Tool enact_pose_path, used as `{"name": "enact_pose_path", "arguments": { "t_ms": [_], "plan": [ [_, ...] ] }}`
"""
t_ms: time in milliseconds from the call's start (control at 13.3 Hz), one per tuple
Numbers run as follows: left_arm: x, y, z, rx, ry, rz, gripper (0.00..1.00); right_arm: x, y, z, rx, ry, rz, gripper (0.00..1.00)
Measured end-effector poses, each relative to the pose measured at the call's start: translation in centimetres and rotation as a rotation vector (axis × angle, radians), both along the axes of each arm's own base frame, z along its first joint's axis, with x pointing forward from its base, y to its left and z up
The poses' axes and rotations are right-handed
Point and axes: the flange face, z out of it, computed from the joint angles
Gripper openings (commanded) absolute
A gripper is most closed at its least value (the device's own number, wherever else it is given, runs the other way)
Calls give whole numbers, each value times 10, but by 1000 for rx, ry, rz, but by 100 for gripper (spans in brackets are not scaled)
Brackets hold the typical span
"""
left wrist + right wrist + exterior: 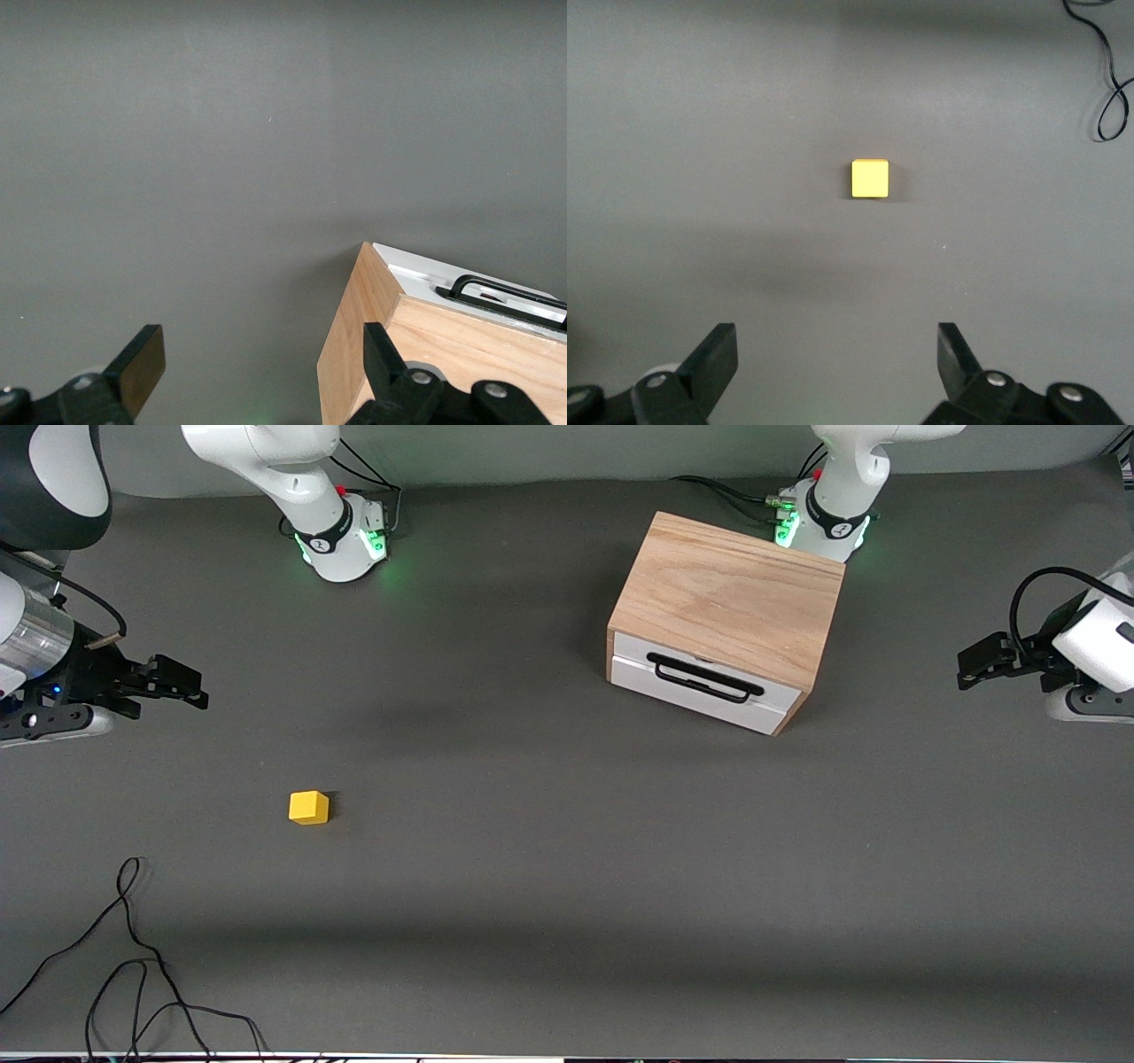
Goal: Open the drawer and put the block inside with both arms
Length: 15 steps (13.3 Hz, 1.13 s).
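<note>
The drawer (704, 682) is closed in the cabinet (726, 593); the block (308, 808) lies on the surface (567, 868), ahead of the right gripper (833, 354) fingers (713, 359). Both grippers are released. Center the left gripper (261, 359) on the handle (704, 677), then pull straight.

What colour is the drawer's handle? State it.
Black: the wire handle stands against the white drawer front, clearest in the front view.
</note>
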Motion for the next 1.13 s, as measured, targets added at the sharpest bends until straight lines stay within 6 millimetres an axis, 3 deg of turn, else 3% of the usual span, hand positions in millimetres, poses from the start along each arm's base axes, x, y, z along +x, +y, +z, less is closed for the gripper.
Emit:
{"name": "enact_pose_path", "arguments": {
  "t_ms": [602,753,1129],
  "plan": [
    [0,-2,-1,0,3,8,100,2,-1,-4,-12,7,2,100],
    [-1,-25,-3,5,2,61,100,2,-1,-6,-12,11,2,100],
    [-11,-121,-15,4,23,261,100,4,0,-10,-13,21,4,100]
  ]
}}
